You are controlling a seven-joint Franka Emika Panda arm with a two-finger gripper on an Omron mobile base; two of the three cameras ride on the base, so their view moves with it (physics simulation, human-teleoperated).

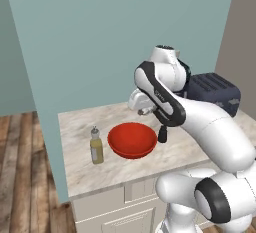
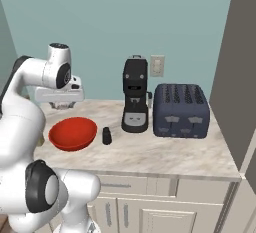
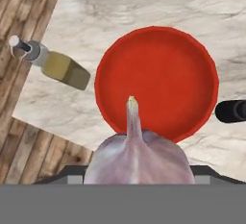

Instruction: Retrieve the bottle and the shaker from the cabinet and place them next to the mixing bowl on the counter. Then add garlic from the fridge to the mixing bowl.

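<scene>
My gripper [image 1: 143, 108] hangs over the back half of the red mixing bowl [image 1: 132, 140] on the counter [image 1: 85, 173]. In the hand view it is shut on the garlic [image 3: 137, 155], a whitish-pink bulb whose pointed tip aims at the bowl [image 3: 156, 81] below. The garlic hides the fingertips. The bottle [image 1: 96, 147] of yellowish liquid stands upright just left of the bowl. The small black shaker [image 1: 162, 135] stands close to the bowl's right side. From the right base camera, the gripper [image 2: 62, 104] is above the bowl [image 2: 73, 133], with the shaker [image 2: 106, 136] to its right.
A black coffee machine [image 2: 135, 94] and a dark blue toaster [image 2: 180, 109] stand at the back of the counter [image 2: 165, 153], right of the bowl. A tall grey panel [image 2: 240, 77] bounds the counter's right end. Wooden floor [image 1: 20, 177] lies past the left end.
</scene>
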